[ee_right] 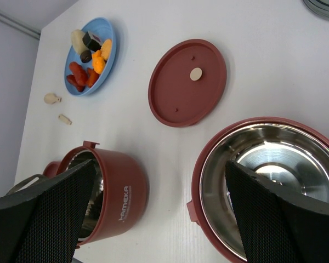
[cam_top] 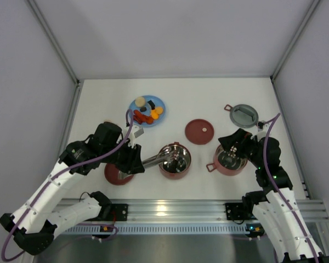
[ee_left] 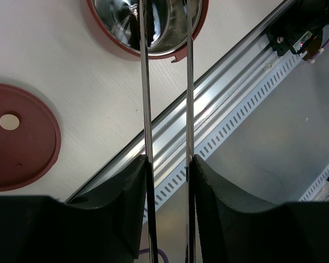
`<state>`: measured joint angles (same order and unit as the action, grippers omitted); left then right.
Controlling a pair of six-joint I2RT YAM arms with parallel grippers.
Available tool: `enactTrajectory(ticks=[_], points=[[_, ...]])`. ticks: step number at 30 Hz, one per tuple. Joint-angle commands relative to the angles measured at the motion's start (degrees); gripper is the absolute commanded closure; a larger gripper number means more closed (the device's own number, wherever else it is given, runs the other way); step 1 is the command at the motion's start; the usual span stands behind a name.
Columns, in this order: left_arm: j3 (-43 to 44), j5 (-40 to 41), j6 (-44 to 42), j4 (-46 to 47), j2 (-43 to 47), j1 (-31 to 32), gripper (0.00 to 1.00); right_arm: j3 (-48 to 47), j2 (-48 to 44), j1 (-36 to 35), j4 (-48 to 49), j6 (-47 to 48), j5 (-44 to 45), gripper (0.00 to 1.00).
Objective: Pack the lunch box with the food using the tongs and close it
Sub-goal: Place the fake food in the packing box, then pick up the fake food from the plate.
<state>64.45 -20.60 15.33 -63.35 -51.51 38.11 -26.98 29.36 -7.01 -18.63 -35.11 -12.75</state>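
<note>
Left tool (ee_left: 169,164) is clamped on the long thin silver metal tongs (ee_left: 147,109), one finger pressing each arm well back from the tips, so a squeeze of the tool works the tongs. The arms stand a little apart. The tongs' tips reach over the dusty-red round bowl with shiny steel inside (cam_top: 176,175); can't tell if they carry a piece.

Right tool (ee_right: 159,170) has its jaws wide apart and holds nothing. It hovers over the second dusty-red bowl (ee_right: 312,164), whose steel inside is bare. It's probably parked there to steady the bowl or wait for lids.

The food, small red, orange, black and pale beige pieces (ee_right: 90,57), sits on the flat light-blue plate (ee_right: 112,44) on the white table (cam_top: 208,98), well apart from both bowls.

One flat maroon disc lid (ee_right: 186,82) lies between the bowls and the plate, and another maroon disc lid (ee_left: 22,148) lies beside the left arm. The grey top lid (cam_top: 244,115) is far right. All are off, so the bowls are open for filling. Packing looks barely begun.
</note>
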Motion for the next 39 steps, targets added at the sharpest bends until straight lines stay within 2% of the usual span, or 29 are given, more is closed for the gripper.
enactTrajectory(ticks=[1, 11, 17, 28, 39], points=[[1.3, -1.4, 0.5, 2.3, 0.3, 0.2, 0.58, -0.8, -0.2, 0.7, 3.3, 0.2, 0.0, 0.01], [4.6, 0.5, 1.6, 2.4, 0.2, 0.2, 0.6, -1.1, 0.0, 0.7, 3.3, 0.2, -0.3, 0.01], [9.1, 7.7, 3.7, 3.4, -1.3, 0.2, 0.62, -1.9, 0.1, 0.7, 2.9, 0.5, -0.4, 0.01], [13.9, 31.6, 8.5, 9.0, -10.1, 0.3, 0.61, -1.4, -0.2, 0.7, 3.7, 0.0, -1.3, 0.01], [17.7, 42.2, 9.0, 15.1, -25.0, 0.2, 0.57, -2.6, -0.4, 0.7, 3.0, 0.4, -1.9, 0.01]])
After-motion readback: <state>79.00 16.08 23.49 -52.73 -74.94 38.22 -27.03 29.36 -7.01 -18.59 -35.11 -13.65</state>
